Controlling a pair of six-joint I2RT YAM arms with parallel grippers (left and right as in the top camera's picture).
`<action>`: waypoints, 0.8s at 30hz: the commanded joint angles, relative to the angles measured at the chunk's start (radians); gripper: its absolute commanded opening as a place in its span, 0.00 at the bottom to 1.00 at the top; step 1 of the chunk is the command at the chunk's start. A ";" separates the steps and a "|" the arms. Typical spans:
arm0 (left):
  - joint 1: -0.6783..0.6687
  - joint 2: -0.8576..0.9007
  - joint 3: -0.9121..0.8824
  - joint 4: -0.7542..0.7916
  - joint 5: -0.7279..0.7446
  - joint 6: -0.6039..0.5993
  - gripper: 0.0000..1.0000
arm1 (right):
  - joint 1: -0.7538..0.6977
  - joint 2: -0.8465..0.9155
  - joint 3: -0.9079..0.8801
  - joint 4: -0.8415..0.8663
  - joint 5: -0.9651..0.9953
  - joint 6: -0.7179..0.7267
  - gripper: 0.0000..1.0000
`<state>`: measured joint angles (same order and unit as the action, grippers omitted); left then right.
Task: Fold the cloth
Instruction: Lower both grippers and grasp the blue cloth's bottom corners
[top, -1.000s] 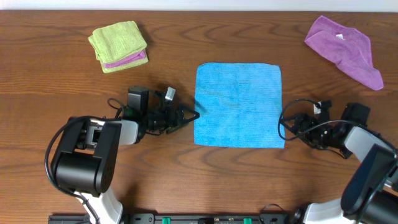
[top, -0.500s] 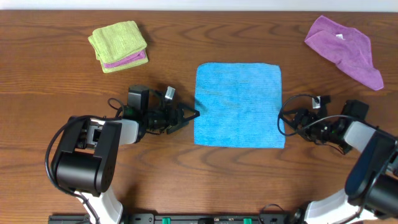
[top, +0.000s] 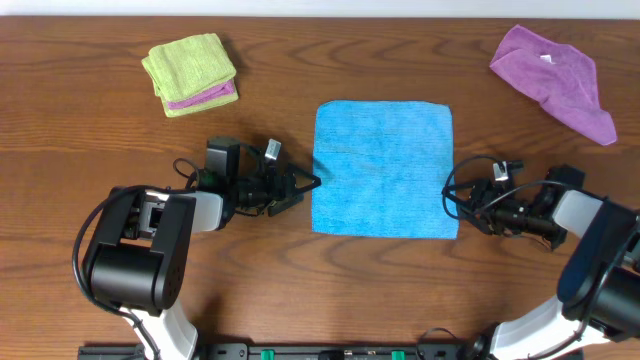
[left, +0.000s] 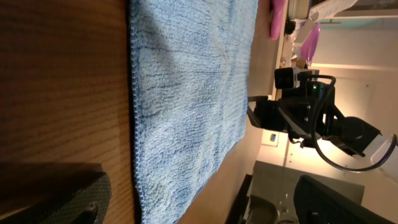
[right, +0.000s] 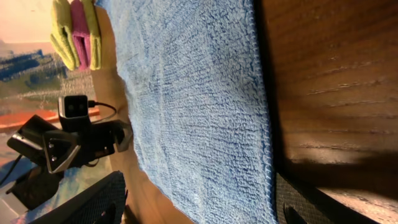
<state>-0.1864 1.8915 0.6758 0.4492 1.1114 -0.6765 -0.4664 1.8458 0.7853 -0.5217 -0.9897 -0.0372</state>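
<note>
The sky-blue cloth (top: 383, 168) lies flat and square in the middle of the wooden table; no tag shows. My left gripper (top: 308, 190) is open, low at the cloth's left edge near the front corner. In the left wrist view the cloth (left: 186, 93) runs between the spread fingers (left: 199, 208). My right gripper (top: 452, 200) is open at the cloth's right edge near the front corner. In the right wrist view the cloth (right: 193, 93) fills the gap between the fingers (right: 205, 208), its edge beside the right finger.
A lime-green folded cloth with a pink one inside (top: 190, 74) sits at the back left. A crumpled purple cloth (top: 555, 78) lies at the back right. The right arm (left: 298, 115) shows across the cloth in the left wrist view.
My right gripper has moved left, closing up to the cloth's right edge. The left gripper and the cloth have hardly moved.
</note>
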 joint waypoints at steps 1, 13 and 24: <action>-0.004 0.022 0.012 -0.011 -0.018 0.000 0.95 | -0.005 0.077 -0.061 -0.027 0.465 0.043 0.78; -0.005 0.022 0.012 -0.013 0.008 -0.006 0.95 | -0.017 0.077 -0.061 -0.095 0.500 0.081 0.81; -0.040 0.022 0.011 -0.039 0.083 0.051 0.96 | -0.016 0.077 -0.064 -0.159 0.476 0.062 0.78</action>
<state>-0.1989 1.8965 0.6758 0.4240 1.1534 -0.6735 -0.4778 1.8420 0.7891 -0.6769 -0.9577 0.0208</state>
